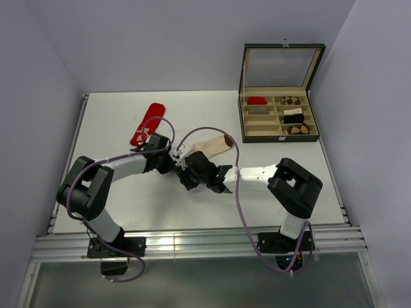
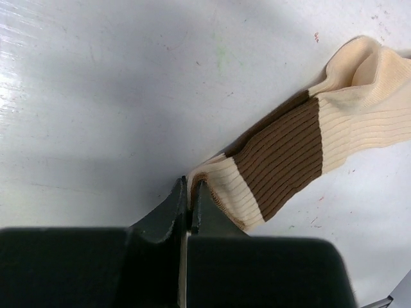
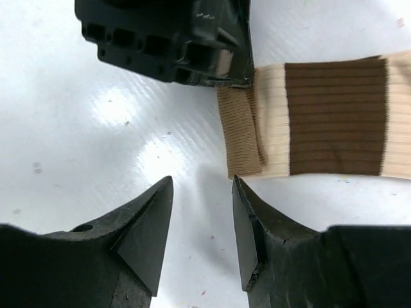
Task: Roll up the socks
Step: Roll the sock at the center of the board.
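The cream sock lies flat mid-table, its brown toe toward the box. My left gripper is shut on the edge of its cuff, next to the brown band. In the right wrist view that cuff end is folded over once, with the left gripper pinching it from above. My right gripper stands open just short of the fold, one fingertip near the cuff's edge and nothing between the jaws. Both grippers meet at the cuff end. The red sock lies flat at the back left, apart from both.
An open compartment box with its lid up stands at the back right, holding rolled bundles and a red item. The table's rails run along the left and near edges.
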You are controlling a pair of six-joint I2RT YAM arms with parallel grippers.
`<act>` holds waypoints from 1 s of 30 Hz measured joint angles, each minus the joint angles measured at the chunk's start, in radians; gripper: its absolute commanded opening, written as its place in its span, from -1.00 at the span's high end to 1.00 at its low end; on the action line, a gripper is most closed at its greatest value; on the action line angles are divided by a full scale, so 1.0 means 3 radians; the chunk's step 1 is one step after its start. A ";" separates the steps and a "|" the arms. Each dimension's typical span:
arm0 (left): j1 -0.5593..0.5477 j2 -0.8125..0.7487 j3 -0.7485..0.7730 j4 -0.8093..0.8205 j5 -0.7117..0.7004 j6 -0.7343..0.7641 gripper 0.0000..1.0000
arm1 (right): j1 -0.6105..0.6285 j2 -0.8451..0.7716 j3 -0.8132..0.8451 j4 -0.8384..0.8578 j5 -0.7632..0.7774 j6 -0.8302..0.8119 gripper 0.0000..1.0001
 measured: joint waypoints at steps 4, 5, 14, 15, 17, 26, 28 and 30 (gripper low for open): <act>0.0000 0.0000 0.0011 -0.0020 0.0003 0.0045 0.99 | 0.0158 0.0000 -0.0048 0.0120 0.0421 -0.0206 0.02; 0.0000 0.0000 0.0011 -0.0022 0.0008 0.0046 0.99 | 0.0177 0.0000 -0.0048 0.0151 0.0504 -0.0262 0.02; 0.0000 0.0006 0.0023 -0.0037 0.0055 0.0108 0.99 | 0.0243 0.0130 -0.0038 0.0362 0.0806 -0.0575 0.04; 0.0000 0.0009 0.0028 -0.0041 0.0055 0.0113 0.99 | 0.0247 0.0160 -0.0038 0.0369 0.0814 -0.0599 0.06; 0.0000 0.0017 0.0034 -0.0045 0.0056 0.0118 0.99 | 0.0264 0.0225 -0.0038 0.0385 0.0816 -0.0635 0.07; 0.0001 0.0037 0.0069 -0.0079 0.0066 0.0118 0.99 | 0.0367 0.0483 -0.0018 0.0548 0.0889 -0.0768 0.15; 0.0001 0.0039 0.0074 -0.0088 0.0066 0.0118 0.99 | 0.0384 0.0511 -0.0009 0.0585 0.0936 -0.0799 0.23; 0.0001 0.0041 0.0078 -0.0090 0.0066 0.0117 0.99 | 0.0401 0.0535 -0.0008 0.0629 0.0998 -0.0829 0.41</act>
